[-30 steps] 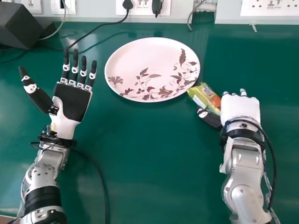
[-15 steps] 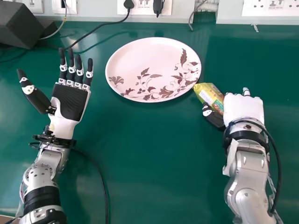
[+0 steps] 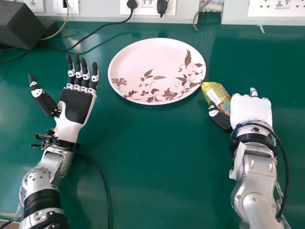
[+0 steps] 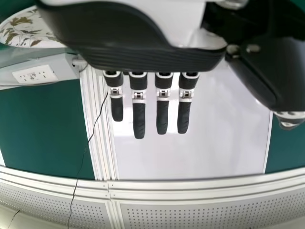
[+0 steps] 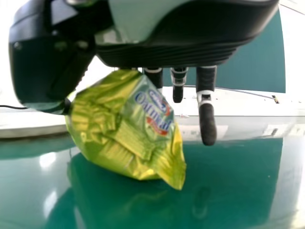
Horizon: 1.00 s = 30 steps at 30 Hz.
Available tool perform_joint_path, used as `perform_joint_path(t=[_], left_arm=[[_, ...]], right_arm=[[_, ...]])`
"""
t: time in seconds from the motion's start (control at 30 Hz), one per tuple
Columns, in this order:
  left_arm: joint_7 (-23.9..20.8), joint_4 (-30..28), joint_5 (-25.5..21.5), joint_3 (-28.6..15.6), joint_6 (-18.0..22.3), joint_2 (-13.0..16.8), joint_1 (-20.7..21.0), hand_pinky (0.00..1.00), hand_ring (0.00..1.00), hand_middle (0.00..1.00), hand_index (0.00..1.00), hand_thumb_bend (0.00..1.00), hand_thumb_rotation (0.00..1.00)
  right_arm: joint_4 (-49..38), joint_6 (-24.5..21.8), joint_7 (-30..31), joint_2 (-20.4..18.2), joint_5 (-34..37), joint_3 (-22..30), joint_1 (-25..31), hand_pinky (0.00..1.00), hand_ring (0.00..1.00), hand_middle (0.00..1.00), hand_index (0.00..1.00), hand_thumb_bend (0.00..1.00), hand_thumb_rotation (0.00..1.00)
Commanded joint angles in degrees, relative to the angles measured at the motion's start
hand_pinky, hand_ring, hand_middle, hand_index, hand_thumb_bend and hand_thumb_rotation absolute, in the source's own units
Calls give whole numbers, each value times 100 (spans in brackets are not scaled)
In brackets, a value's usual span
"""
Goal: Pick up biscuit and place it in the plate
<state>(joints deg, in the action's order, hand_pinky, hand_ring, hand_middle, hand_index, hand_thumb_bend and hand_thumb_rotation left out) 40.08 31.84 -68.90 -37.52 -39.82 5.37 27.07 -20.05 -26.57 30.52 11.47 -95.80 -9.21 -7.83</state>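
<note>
A green desk (image 3: pixel 152 167) carries one dark grey box (image 3: pixel 23 26) at the far left. Nearer is the first of two robot hands, the left robot hand (image 3: pixel 77 107), released: palm up, fingers straight, thumb spread aside. A black cable (image 3: pixel 107 200) lies beside its forearm. The left wrist view adds a perforated white panel (image 4: pixel 190 217) beyond those fingers.

Along the far edge are four socket panels (image 3: pixel 276 8), with two black plugs (image 3: pixel 131 4) near the middle; a thin black lead (image 3: pixel 102 32) runs from one of them, passing beyond the left robot hand's fingertips.

One white plate (image 3: pixel 143 64) with brown leaf and flower print sits centrally, well apart from the left robot hand. Just right of its rim is one biscuit packet (image 3: pixel 220 98), yellow-green and crinkled, outside the plate. Whether it touches the rim I cannot tell.

The right robot hand (image 3: pixel 251 110), palm down, grasps the packet between thumb and fingers, one finger reaching out straight. The thumb hides part of the packet. From the right wrist view, the packet's face shows a blue and red printed label (image 5: pixel 155 109), with the desk's shiny surface beneath.
</note>
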Motion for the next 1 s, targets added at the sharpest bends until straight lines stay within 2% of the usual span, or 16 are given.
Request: perform_joint_path(t=[0.0,0.43,0.5,0.6,0.73,0.8,0.97], left_arm=[[4,293,36,-54,-20,-126,-320,85,75,83,81,98,44],[241,547,105,-26,-133,77,-183,87,73,82,80,98,43],[273,582,112,-30,-132,89,-174,86,73,82,80,97,43],[252,640,119,-46,-138,119,-154,85,73,82,80,97,43],[167,589,171,-28,-78,121,-169,84,73,82,81,98,43],[160,601,177,-27,-78,129,-159,83,73,82,81,98,43],[212,647,183,-20,-92,160,-142,82,74,82,81,98,44]], right_arm=[[-25,14,104,0,116,28,147,28,41,53,59,46,0],[-307,-20,234,-75,117,82,133,28,41,51,59,46,0],[-402,-1,323,-69,86,86,139,34,47,47,56,47,0],[-535,13,365,-89,64,85,146,29,38,49,58,48,0],[-724,39,427,-100,28,97,165,29,36,49,57,48,0],[-826,61,488,-106,9,112,166,28,42,46,55,49,0],[-1134,158,659,-140,-35,178,172,28,45,45,54,50,0]])
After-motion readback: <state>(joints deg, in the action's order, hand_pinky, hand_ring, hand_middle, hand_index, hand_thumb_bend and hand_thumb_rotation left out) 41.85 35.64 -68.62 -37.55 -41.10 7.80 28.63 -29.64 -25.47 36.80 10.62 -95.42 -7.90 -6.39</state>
